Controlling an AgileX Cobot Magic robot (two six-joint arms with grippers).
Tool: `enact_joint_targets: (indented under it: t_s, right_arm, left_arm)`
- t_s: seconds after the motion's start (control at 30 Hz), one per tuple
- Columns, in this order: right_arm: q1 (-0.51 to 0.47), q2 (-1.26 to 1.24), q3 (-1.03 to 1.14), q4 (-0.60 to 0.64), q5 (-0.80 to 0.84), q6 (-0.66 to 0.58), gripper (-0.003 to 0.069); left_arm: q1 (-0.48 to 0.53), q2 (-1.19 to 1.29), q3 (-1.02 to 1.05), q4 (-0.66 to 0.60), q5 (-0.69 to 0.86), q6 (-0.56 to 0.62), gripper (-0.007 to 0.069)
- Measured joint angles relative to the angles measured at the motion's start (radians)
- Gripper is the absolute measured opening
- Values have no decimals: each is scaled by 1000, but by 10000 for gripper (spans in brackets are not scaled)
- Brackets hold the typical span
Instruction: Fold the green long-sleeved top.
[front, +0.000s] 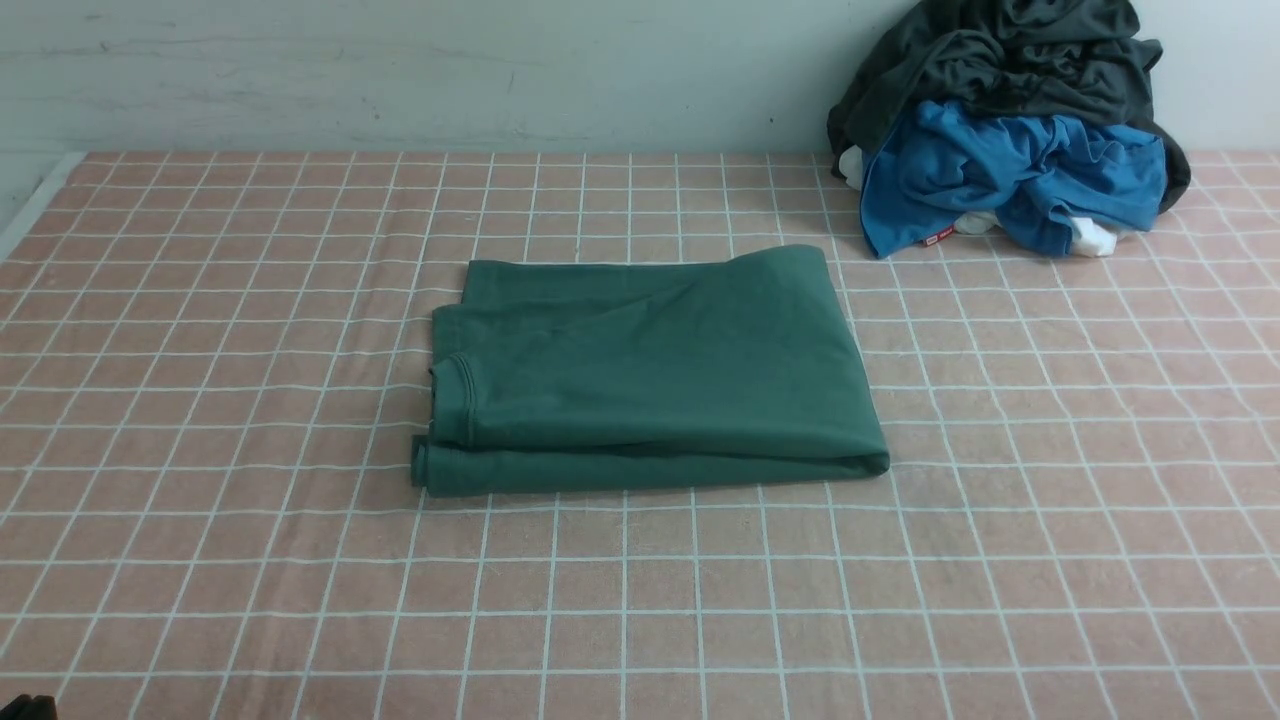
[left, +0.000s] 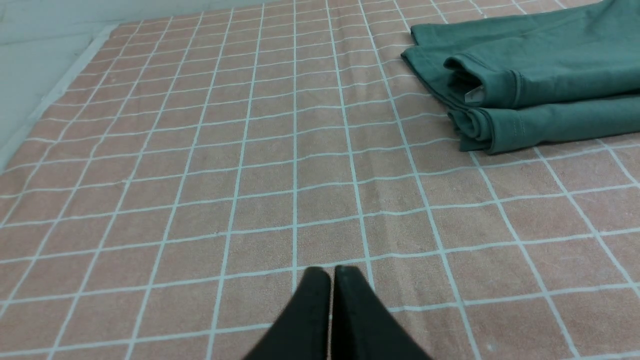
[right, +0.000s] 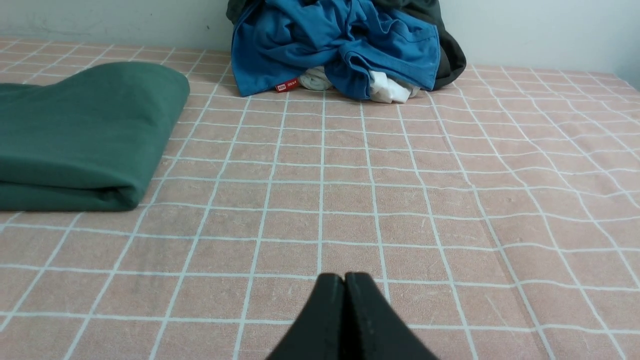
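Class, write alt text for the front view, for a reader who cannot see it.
A green long-sleeved top lies folded into a neat rectangle mid-table on a pink grid-patterned cloth. A heap of blue and dark clothes sits far right against the wall.

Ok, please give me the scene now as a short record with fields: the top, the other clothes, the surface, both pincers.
green top: folded into a flat rectangle, lying mid-table
blue garment: crumpled in the far right pile
dark grey-black garment: heaped over the blue one, against the wall
checked cloth: covers the table
left pincer: shut, holds nothing
right pincer: shut, holds nothing
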Motion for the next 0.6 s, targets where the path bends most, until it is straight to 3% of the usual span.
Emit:
enact_joint_targets:
  t_s: [0.6]
  right_arm:
    - [0,0,0,0,0,13,-13]
  left_arm:
    - [0,0,0,0,0,0,-7]
